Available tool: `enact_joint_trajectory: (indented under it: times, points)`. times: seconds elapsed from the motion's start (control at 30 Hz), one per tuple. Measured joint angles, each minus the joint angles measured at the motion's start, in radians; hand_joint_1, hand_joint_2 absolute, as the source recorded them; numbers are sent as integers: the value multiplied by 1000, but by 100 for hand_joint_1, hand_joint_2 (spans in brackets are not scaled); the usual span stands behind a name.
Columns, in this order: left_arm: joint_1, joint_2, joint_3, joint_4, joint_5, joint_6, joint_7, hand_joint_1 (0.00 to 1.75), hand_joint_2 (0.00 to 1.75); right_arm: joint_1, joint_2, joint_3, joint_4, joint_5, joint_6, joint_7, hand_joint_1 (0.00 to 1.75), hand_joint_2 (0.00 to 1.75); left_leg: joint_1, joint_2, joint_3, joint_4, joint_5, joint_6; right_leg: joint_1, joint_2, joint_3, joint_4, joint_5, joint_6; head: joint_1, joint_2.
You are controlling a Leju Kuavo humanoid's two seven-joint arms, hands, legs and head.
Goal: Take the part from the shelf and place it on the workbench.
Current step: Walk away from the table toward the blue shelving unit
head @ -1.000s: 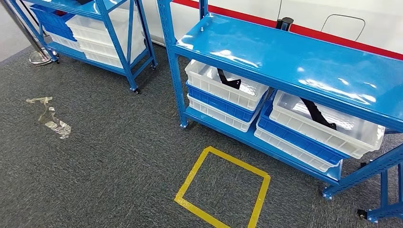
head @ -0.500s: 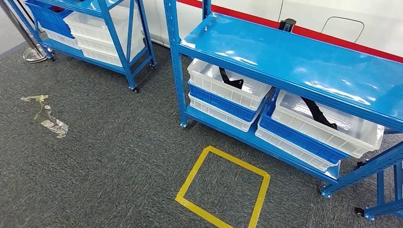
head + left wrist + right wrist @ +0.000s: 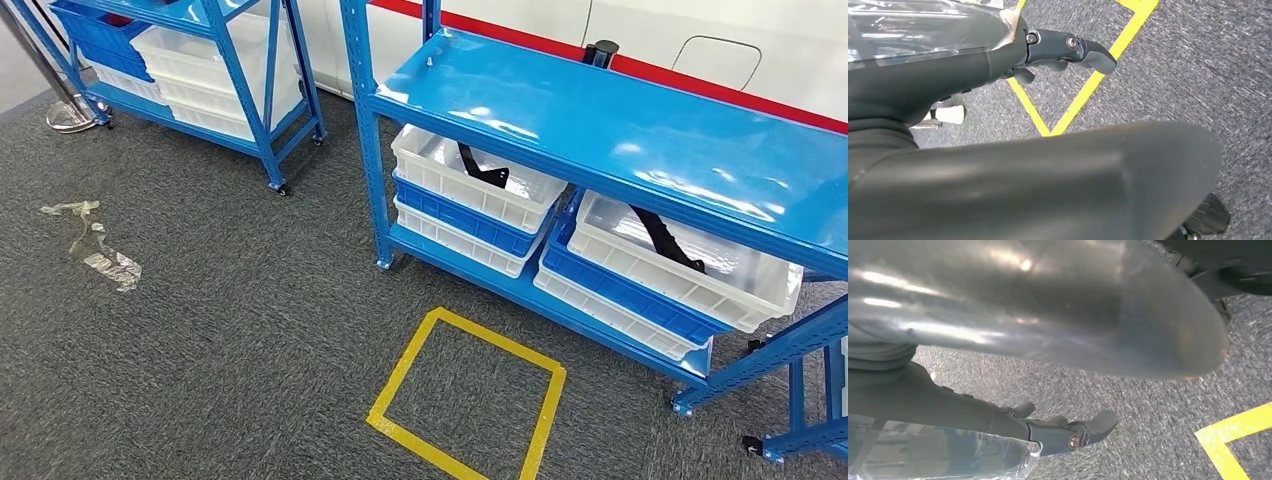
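A black strap-like part (image 3: 482, 168) lies in the upper white bin (image 3: 430, 165) on the left of the blue shelf's (image 3: 600, 120) lower level. A second black part (image 3: 668, 238) lies in the white bin (image 3: 730, 295) to its right. Both arms hang low. In the left wrist view my left hand (image 3: 1058, 47) hangs over the grey carpet and yellow tape, its fingers stretched out and holding nothing. In the right wrist view my right hand (image 3: 1063, 432) hangs the same way, empty, with its fingers apart.
A yellow tape square (image 3: 468, 395) marks the carpet in front of the shelf. A second blue rack (image 3: 250, 90) with stacked bins stands at the back left, with a stanchion base (image 3: 68, 115) beside it. Clear tape scraps (image 3: 95, 248) lie on the floor at left.
The whole picture has shifted slightly, so the camera has moved a little. The bins, the parts and the rack have not moved.
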Motion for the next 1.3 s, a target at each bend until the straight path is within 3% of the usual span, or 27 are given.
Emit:
enact_joint_trajectory:
  times: [0.03,0.07,0.13,0.23,0.3,0.37,0.4,0.43,0.5,0.57,0.6,0.7,0.77,0.87,0.9,0.93,0.97,1.03,1.1,1.23,1.3]
  points:
    - [0,2,0,0,0,-1,0,0,0,0,2,-1,0,0,-1,-2,0,0,0,0,0,5,-6,-9,-3,-4,33,-61,19,6,2,0]
    - [0,4,0,-1,-1,-2,0,0,0,1,4,-2,0,0,-3,-3,0,0,-2,1,1,8,-11,-18,-4,-6,55,-101,29,4,2,0]
    - [0,8,0,-1,-1,-4,0,0,0,3,6,-3,0,-1,-6,-5,0,0,-5,1,2,10,-17,-31,1,-4,65,-114,28,-16,0,0]
    - [0,9,0,-1,-1,-7,0,0,0,6,4,-4,0,0,-9,-7,0,0,5,0,-4,33,-35,-44,0,1,68,-114,25,-45,-5,0]
    - [0,10,0,-1,-1,-9,-1,0,0,6,3,-4,0,1,-10,-8,0,0,8,-3,-54,135,-84,-49,2,2,74,-115,21,-58,-6,0]
    - [1,10,0,-1,-1,-10,-1,0,0,7,3,-4,0,1,-10,-8,0,0,8,-4,-134,272,-133,-50,9,2,79,-115,15,-67,-7,0]
    - [2,10,0,-1,-1,-10,-1,0,0,8,3,-5,0,1,-10,-9,0,0,8,-5,-161,309,-135,-49,12,3,82,-115,12,-71,-6,0]
    - [3,10,0,-1,-1,-10,-1,0,0,8,3,-5,0,2,-10,-9,0,0,8,-6,-170,307,-115,-45,15,5,87,-115,10,-73,-6,0]
    - [4,10,0,-1,-3,-9,-1,0,0,8,3,-8,0,2,-10,-9,0,0,5,-9,-131,196,-34,-32,18,10,97,-115,4,-75,-7,0]
    - [3,13,0,-1,-4,-9,-1,0,0,7,5,-11,0,2,-10,-10,0,0,-2,-13,-80,75,19,-21,22,15,101,-115,-4,-69,-6,0]
    - [2,14,0,-1,-4,-9,-1,0,0,7,6,-13,0,2,-11,-10,0,0,-7,-14,-68,46,25,-18,24,16,100,-116,-7,-64,-6,0]
    - [2,15,0,-1,-5,-9,-1,0,0,7,6,-18,0,2,-12,-10,0,0,-13,-13,-57,27,21,-9,23,15,103,-120,-16,-48,-6,0]
    - [3,14,0,-1,-6,-9,-1,0,0,7,6,-19,0,2,-12,-10,0,0,-9,-11,-41,11,25,1,24,12,89,-78,-36,-44,-3,0]
    - [2,14,0,-1,-9,-10,-1,0,0,9,5,-20,0,1,-13,-10,0,0,-8,-8,-25,4,18,10,24,9,-16,108,-101,-48,1,0]
    - [2,14,0,-1,-9,-10,-1,0,0,12,4,-21,0,0,-13,-10,0,0,-8,-8,-20,4,13,11,23,9,-46,150,-107,-44,1,0]
    - [3,14,0,-1,-9,-10,0,0,0,15,4,-21,0,0,-13,-10,0,0,-7,-9,-15,4,8,10,22,9,-60,157,-97,-36,1,0]
    - [3,14,-1,-1,-10,-10,0,0,0,17,3,-22,0,-1,-13,-10,0,0,-7,-10,-7,5,2,8,20,8,-54,123,-72,-25,1,0]
    - [4,14,-1,-1,-11,-11,0,0,0,18,3,-25,0,-2,-14,-11,0,0,-7,-12,9,6,-13,-1,16,1,0,-15,1,-6,2,0]
    - [3,15,-2,-1,-11,-12,0,0,0,18,3,-27,0,-3,-15,-12,0,0,-11,-12,18,8,-31,-12,16,-5,45,-107,39,-14,2,0]
    - [1,16,-3,-1,-13,-12,0,0,0,19,3,-28,0,-3,-17,-13,0,0,-7,-10,27,16,-53,-31,17,-1,63,-119,31,-53,1,0]
    - [1,16,-3,-1,-13,-12,0,0,0,19,2,-28,0,-3,-18,-13,0,0,-4,-10,-7,93,-91,-40,11,0,76,-121,23,-69,-4,0]
